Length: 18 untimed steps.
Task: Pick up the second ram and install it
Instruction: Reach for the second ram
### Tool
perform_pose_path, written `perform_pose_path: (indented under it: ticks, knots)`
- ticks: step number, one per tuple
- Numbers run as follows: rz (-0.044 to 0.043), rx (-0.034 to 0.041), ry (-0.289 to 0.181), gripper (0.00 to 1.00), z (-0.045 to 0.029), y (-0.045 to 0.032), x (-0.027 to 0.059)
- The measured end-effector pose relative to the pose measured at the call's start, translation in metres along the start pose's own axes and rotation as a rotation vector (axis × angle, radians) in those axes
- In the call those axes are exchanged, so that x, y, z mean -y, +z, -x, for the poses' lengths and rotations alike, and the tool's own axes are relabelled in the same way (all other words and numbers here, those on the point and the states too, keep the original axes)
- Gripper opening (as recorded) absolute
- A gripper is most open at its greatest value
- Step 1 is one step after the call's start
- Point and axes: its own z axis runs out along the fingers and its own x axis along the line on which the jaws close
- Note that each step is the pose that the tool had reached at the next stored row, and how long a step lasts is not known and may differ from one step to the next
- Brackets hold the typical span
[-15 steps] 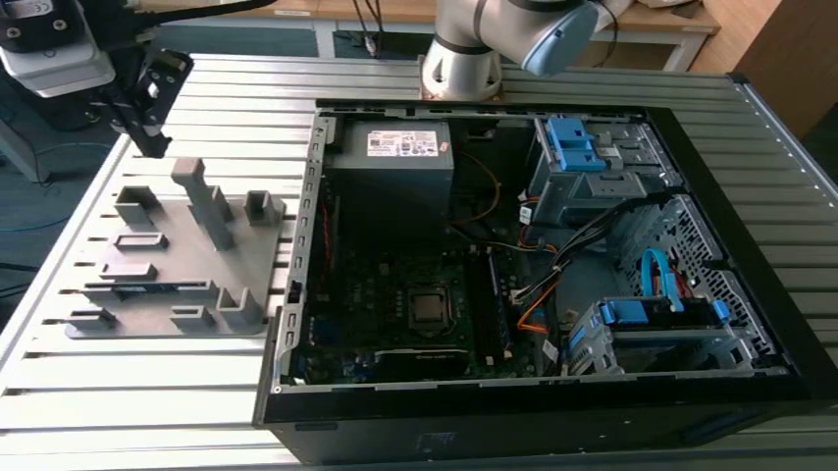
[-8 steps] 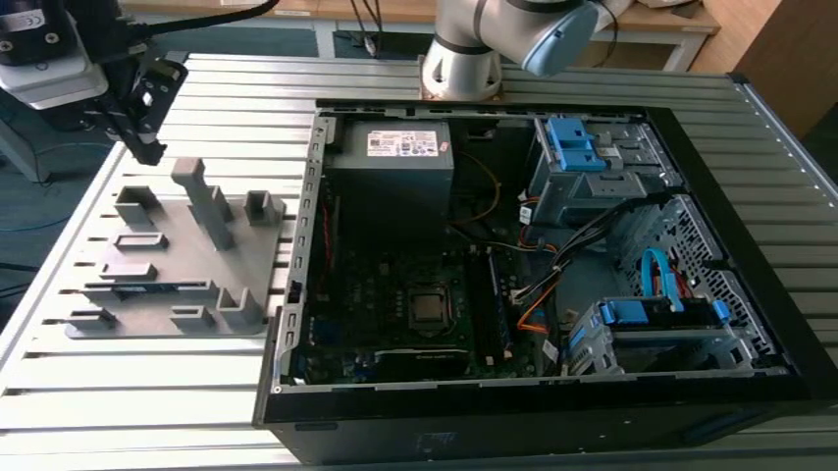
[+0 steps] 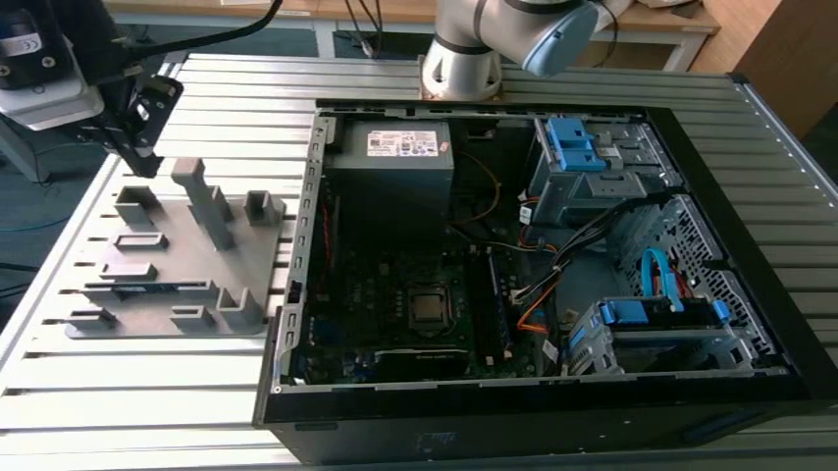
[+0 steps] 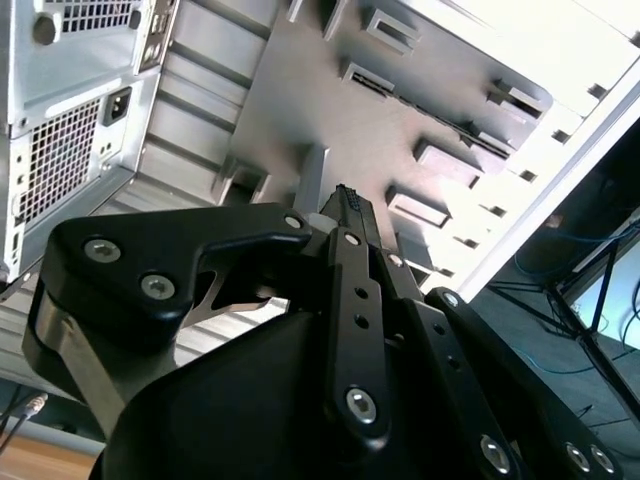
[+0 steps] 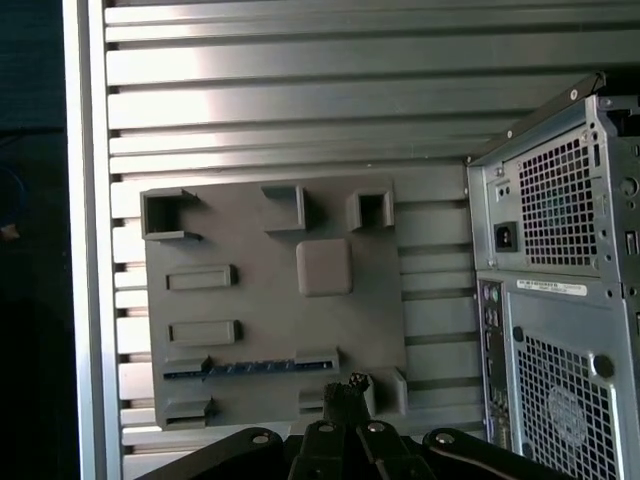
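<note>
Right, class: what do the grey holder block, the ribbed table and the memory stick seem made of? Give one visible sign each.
Holder block: probably plastic, matte; dull even grey. Table: bare metal, perhaps aluminium; bright reflections along its slats. Memory stick: likely circuit board; thin blue-green edge, finish unclear.

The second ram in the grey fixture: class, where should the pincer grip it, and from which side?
Probably grip the second ram by its exposed long edge, across the flat faces, from straight above: it stands on edge in the grey fixture slot.
</note>
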Motion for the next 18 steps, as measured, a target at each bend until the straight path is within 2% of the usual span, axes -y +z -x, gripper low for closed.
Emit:
perform_pose_path:
  ticks: [4,9,18]
  knots:
    - [-0.0002,-0.0001,0.0,0.1,-0.0033,0.007,0.0044]
    - [-0.0001,0.0001,0.0,0.1,-0.0127,0.0154,0.0102]
    - [-0.0003,-0.0002,0.0,0.1,-0.0168,0.0245,0.014]
